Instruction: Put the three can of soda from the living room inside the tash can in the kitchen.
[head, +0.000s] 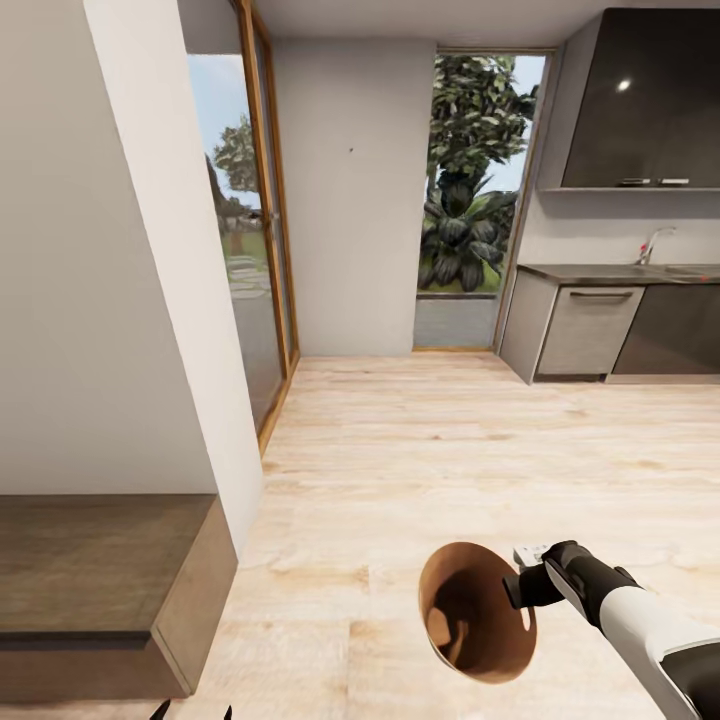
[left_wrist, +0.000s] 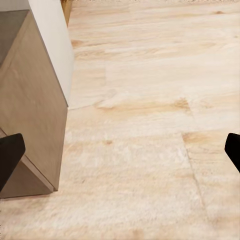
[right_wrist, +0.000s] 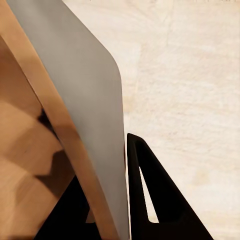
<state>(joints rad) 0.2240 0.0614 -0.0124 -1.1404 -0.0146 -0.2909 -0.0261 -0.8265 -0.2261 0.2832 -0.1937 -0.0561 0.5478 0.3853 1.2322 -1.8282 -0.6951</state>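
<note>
My right gripper (head: 522, 585) is shut on the rim of the tash can (head: 478, 612) and holds it off the floor, tilted so its coppery brown inside faces the head camera. In the right wrist view the bin's grey outer wall (right_wrist: 90, 100) runs between the two fingers, with one black finger (right_wrist: 150, 195) on the outside. My left gripper (left_wrist: 120, 155) is open with nothing between its fingers, low over the wooden floor; its tips (head: 193, 712) show at the bottom of the head view. The cans of soda are out of view.
A low wood-topped unit (head: 100, 570) stands close at the left against a white wall (head: 120, 250). Wood-framed glass doors (head: 268, 220) are beyond it. The kitchen counter (head: 620, 272) with dark cabinets is at the far right. Light wooden floor (head: 430, 450) stretches ahead.
</note>
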